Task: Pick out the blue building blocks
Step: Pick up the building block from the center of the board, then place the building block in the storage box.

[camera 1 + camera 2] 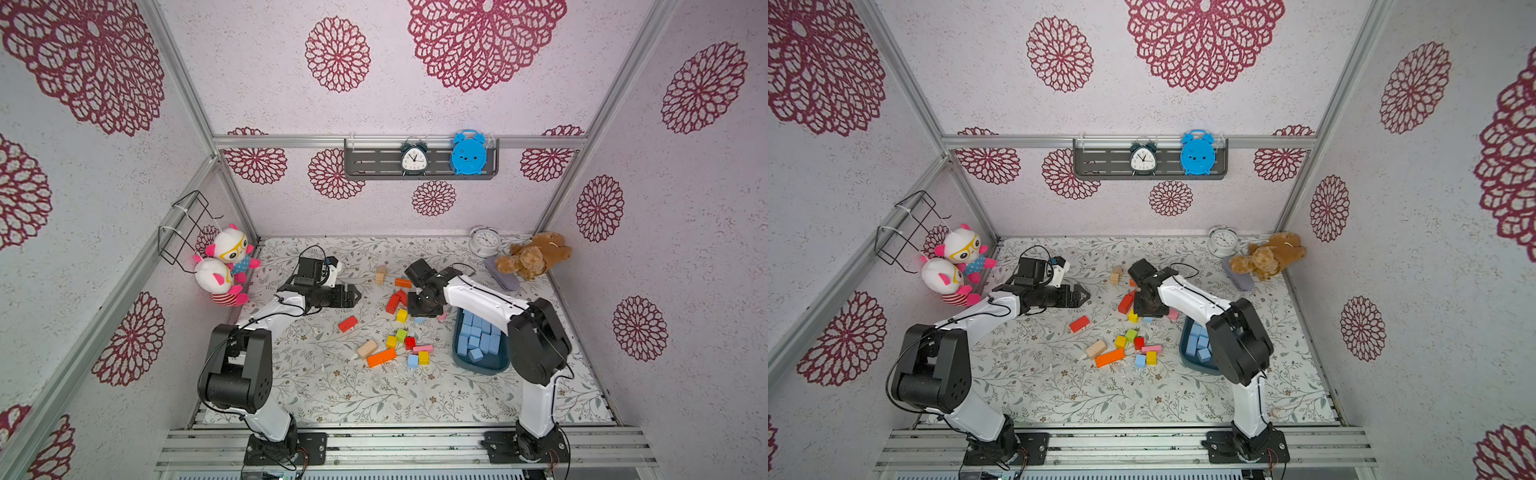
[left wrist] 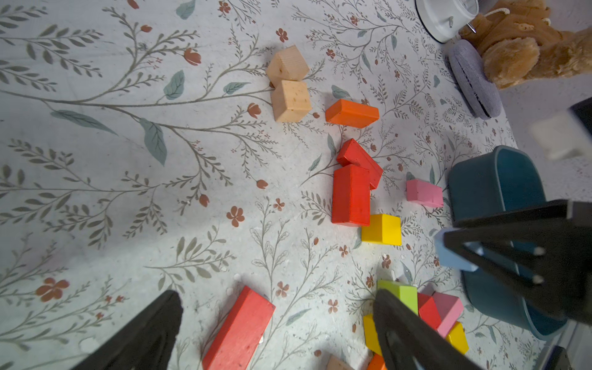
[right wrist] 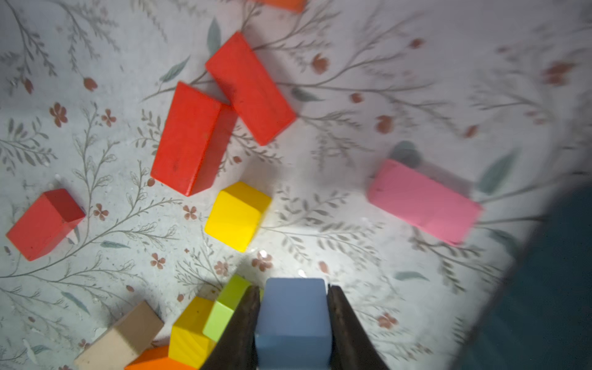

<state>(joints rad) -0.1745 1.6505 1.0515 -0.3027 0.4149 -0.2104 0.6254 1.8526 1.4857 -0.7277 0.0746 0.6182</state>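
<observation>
The dark teal tub (image 1: 482, 366) on the robot's right side already holds a heap of blue building blocks (image 1: 478, 338), so the step in hand looks like carrying one more over to it. The right gripper (image 3: 294, 288) has its jaws pressed flat against two opposite faces of a blue cube (image 3: 293, 320), just above the floral mat and close to the tub's far end. To do this well, I would lift straight up first. The green cube (image 3: 229, 307) sits on the mat, clear of the raised jaws, and a pink brick (image 3: 423, 201) lies between the grip and the tub, so a low sideways drag could knock either one. Clear the rim, then let go low over the heap so the cube doesn't bounce out. The left gripper (image 1: 355, 296) hangs spread wide and empty over the far left of the mat, well apart from all this. The held cube is matte pale sky-blue with softly rounded edges and smooth faces. One more loose blue cube (image 1: 412, 360) lies beside a yellow one in the nearer cluster.
</observation>
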